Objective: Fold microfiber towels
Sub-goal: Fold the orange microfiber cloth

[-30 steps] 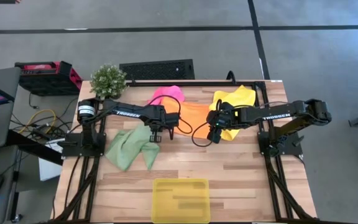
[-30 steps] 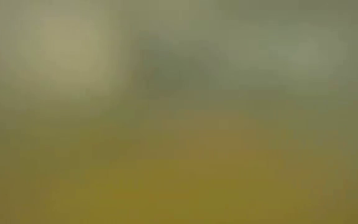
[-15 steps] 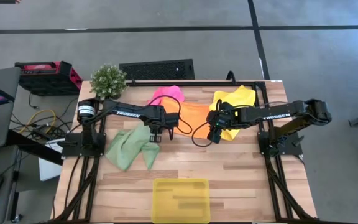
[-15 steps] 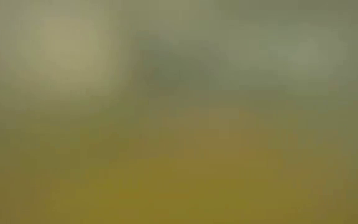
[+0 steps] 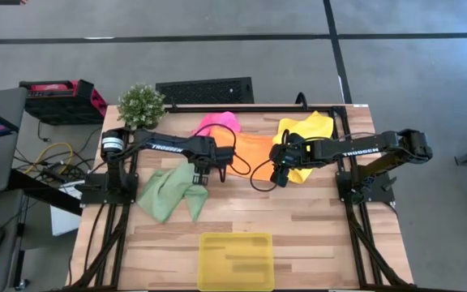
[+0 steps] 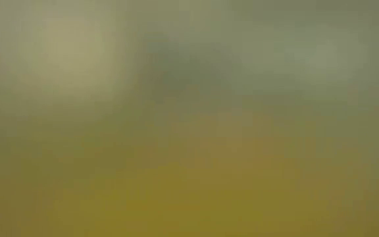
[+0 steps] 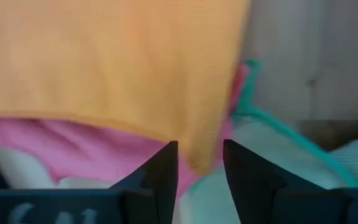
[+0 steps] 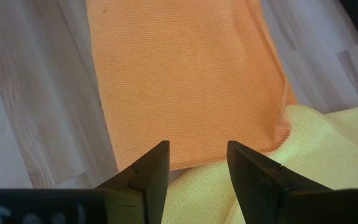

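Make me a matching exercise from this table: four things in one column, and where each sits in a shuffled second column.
Things:
1. green towel
2. yellow tray
3. orange towel
4. potted plant

Places:
A. far left corner of the table
B. between the two tools
C. near edge, middle
D. beside the left arm's base

Pairs: 1-D, 2-C, 3-B, 4-A

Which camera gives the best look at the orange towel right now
The right wrist view: the orange towel fills it, flat on the table, one edge lying over the yellow towel. The high view shows only a patch between both grippers. The left wrist view shows a blurred corner. The low view shows nothing recognizable.
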Tool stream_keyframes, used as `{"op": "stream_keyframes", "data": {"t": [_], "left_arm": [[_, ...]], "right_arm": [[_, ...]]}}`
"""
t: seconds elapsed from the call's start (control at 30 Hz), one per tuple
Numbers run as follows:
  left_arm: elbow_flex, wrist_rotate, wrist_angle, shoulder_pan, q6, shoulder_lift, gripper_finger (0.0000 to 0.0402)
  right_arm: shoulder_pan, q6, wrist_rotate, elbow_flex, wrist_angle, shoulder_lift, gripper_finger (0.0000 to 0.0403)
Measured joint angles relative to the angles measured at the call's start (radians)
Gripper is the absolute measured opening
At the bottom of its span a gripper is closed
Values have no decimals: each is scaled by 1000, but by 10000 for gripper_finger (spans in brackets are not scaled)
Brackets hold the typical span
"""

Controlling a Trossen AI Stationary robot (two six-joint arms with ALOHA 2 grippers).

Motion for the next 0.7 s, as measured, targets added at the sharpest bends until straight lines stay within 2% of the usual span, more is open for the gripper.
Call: {"op": "stream_keyframes", "data": {"t": [0.2, 0.43, 0.57, 0.7], "left_arm": [[0, -10, 1, 0, 13, 2, 96], [0, -73, 0, 0, 1, 4, 9], [7, -96, -3, 0, 1, 4, 6], [73, -111, 0, 0, 10, 3, 3]], "right_arm": [[0, 0, 0, 0, 0, 0, 184], [2, 0, 2, 0, -1, 0, 184], [2, -1, 4, 0, -19, -7, 184], [2, -1, 14, 0, -43, -31, 184]]}}
